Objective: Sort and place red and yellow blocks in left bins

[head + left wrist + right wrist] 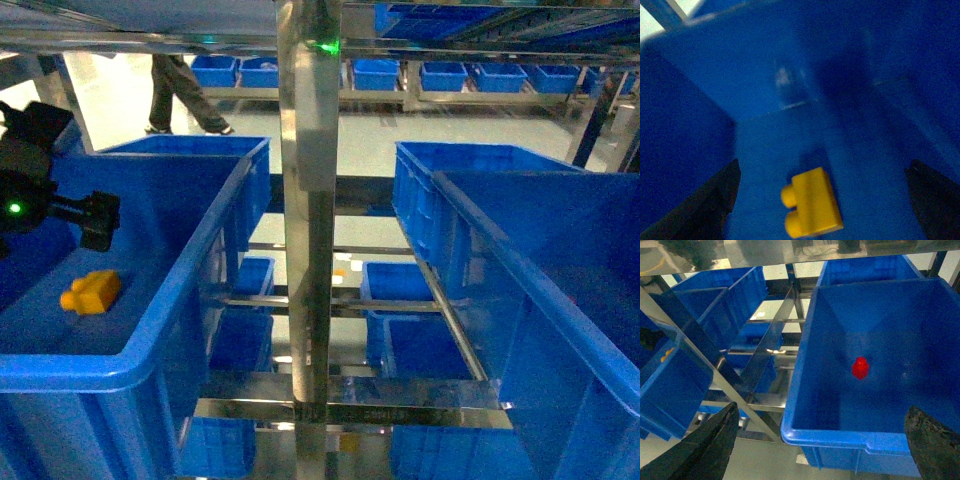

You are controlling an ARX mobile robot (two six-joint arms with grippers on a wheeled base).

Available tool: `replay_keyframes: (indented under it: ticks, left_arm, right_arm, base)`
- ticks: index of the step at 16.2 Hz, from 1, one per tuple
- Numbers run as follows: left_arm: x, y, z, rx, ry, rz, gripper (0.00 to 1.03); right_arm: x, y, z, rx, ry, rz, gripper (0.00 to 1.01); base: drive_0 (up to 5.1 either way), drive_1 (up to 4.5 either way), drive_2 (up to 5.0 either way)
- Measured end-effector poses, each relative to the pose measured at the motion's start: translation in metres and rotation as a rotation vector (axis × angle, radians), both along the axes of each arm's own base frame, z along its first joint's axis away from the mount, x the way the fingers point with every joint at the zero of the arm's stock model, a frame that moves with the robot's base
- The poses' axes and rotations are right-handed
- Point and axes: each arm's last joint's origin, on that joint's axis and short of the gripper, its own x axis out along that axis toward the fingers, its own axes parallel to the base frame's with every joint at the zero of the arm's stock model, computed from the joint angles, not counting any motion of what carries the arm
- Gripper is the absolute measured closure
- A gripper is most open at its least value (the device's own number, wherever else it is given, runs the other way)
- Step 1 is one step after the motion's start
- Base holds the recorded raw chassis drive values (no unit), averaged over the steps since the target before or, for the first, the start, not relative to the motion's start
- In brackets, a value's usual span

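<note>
The orange-yellow block (812, 210) with two studs lies loose on the floor of the left bin (150, 360), also seen from the head as the yellow block (90, 292). My left gripper (823, 167) hangs open inside that bin just above the block, a dark finger (715, 210) on each side, touching nothing. The small red block (860, 367) sits on the floor of the right-hand blue bin (850, 437). Above that bin's near rim my right gripper (822, 407) is open and empty. The head view does not show the red block.
A steel rack upright (308, 230) stands between the two front bins. More blue bins (240, 340) sit on lower shelves and a far row (450, 75) lines the back. A person (185, 90) walks across the floor behind. My left arm (40, 190) enters from top left.
</note>
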Motion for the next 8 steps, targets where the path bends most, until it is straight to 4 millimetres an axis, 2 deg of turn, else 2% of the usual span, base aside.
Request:
replay_keyframes:
  ticks: [4, 5, 8]
  left_arm:
    - [-0.028, 0.001, 0.028, -0.041, -0.055, -0.044, 0.05]
    - [-0.035, 0.002, 0.031, -0.048, -0.055, -0.054, 0.05]
    - [-0.079, 0.002, 0.025, -0.068, -0.014, -0.103, 0.05]
  right_arm:
    - [0.0, 0.0, 0.0, 0.0, 0.0, 0.0, 0.03]
    - [0.0, 0.0, 0.0, 0.0, 0.0, 0.0, 0.03]
    - [0.0, 0.0, 0.0, 0.0, 0.0, 0.0, 0.03]
  base:
    - [0.0, 0.0, 0.0]
    - [0.0, 0.0, 0.0]
    - [0.0, 0.0, 0.0]
